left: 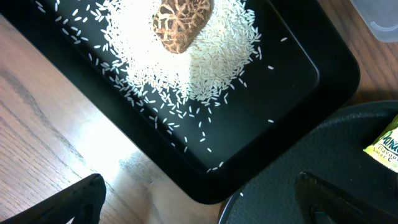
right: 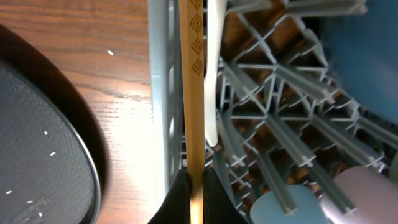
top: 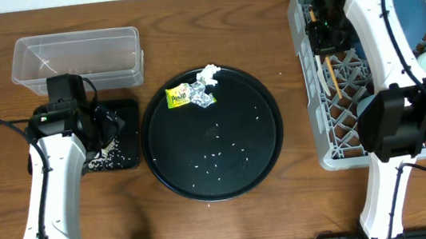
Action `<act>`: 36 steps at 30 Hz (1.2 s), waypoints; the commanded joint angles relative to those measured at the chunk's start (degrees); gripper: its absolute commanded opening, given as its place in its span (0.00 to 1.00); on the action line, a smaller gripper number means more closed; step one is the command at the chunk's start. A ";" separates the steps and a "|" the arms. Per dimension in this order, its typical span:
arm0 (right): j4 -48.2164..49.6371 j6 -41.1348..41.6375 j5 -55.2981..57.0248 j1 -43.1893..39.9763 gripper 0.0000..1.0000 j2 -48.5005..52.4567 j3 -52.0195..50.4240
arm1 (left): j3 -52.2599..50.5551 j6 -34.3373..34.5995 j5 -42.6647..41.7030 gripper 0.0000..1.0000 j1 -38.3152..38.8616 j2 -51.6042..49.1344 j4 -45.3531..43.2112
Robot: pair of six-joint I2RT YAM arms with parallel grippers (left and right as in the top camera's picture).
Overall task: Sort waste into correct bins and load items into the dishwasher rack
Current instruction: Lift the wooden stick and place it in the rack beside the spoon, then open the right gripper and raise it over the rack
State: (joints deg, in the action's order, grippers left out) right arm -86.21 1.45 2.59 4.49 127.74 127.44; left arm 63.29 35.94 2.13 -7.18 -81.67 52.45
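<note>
Right hand (right: 196,186) pinched shut on a wooden stick (right: 191,93), inside the grey rack (right: 163,93) at the wall nearest the round black tray (top: 213,135). Stick's long axis runs along that wall, pointing straight away from the fingers. White spoon (right: 213,74) lies parallel, just beside it. Left hand (left: 205,202) spread wide, holding nothing, over the shallow black tray (left: 298,68) with rice (left: 205,68) and brown lump (left: 181,22)
</note>
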 commanded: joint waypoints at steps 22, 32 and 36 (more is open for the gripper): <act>9.25 1.75 0.26 -1.42 0.44 0.11 -3.72 | 0.35 -0.57 1.14 0.98 -0.24 -0.26 0.13; -0.31 -0.09 -10.32 0.48 0.50 -0.74 -0.20 | 0.35 -0.57 1.14 0.98 -0.24 -0.26 0.13; -1.25 -2.25 -15.69 4.09 0.53 -3.19 0.55 | 0.35 -0.57 1.14 0.98 -0.24 -0.26 0.13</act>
State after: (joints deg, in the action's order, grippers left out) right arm -87.37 1.83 -6.66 5.21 127.55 126.32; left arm 63.29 35.94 2.13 -7.18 -81.67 52.45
